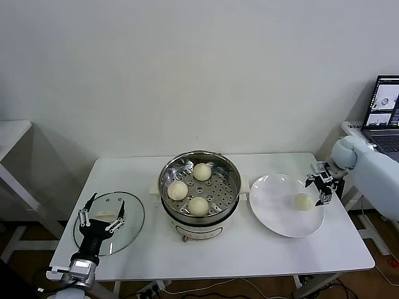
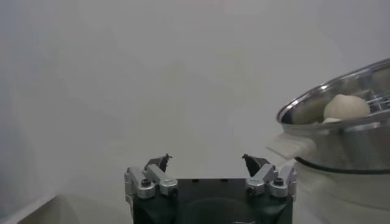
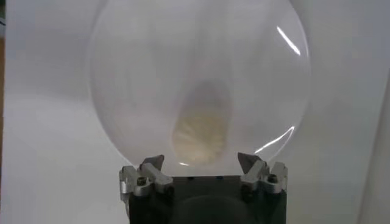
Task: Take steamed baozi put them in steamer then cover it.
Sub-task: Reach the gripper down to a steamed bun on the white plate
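Three buns (image 1: 189, 189) sit in the steamer (image 1: 199, 187); the last bun (image 1: 303, 201) lies on the plate (image 1: 274, 212), soft and light; grip its sides gently. Right gripper (image 1: 319, 187) released beside it; left gripper (image 1: 100, 215) released over the lid (image 1: 128, 227).

I could read no text, label, brand or number anywhere; the laptop screen (image 1: 387, 100) at upper right stayed illegible.

A rectangular white table (image 1: 262, 249) carries three things in a row. A round clear glass lid (image 1: 128, 232) lies at its left end, a large shiny stainless-steel steamer (image 1: 199, 212) on a white base stands in the middle, and a flat round white plate (image 1: 274, 215) lies just right of it.
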### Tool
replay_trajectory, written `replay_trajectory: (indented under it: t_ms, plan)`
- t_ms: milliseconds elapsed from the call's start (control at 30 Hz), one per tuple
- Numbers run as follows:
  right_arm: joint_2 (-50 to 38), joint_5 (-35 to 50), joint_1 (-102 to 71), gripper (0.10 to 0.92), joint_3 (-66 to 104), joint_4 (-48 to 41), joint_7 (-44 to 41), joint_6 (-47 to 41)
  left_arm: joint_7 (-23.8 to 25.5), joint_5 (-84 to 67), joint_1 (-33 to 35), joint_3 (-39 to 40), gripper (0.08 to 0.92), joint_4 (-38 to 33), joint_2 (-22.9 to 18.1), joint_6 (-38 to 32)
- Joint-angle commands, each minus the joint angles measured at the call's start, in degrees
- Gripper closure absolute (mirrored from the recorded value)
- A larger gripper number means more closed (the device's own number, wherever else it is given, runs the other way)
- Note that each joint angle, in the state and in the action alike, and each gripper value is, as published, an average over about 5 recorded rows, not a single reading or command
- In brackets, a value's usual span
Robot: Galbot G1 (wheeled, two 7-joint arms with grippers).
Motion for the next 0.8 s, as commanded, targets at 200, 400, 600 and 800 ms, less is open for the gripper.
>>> replay_trajectory:
  t_ms: [200,400,600,800]
  plan:
    - [5.1,-4.5,-3.9,0.203,5.1,-6.1,3.0,-0.1,0.0,0.1,0.3,-0.5,0.177,0.1,0.1,-0.1]
    - [5.5,-5.0,-3.8,0.203,5.2,-6.6,3.0,0.0,0.1,0.0,0.3,-0.9,0.177,0.1,0.1,-0.2]
    - [5.9,-5.7,-4.1,0.221,5.6,-7.0,2.5,0.1,0.1,0.0,0.1,-0.9,0.177,0.1,0.1,-0.1]
    - [5.9,-5.8,-4.0,0.307,5.9,-7.1,2.7,0.4,0.1,-0.1,0.0,-0.8,0.177,0.0,0.1,0.0]
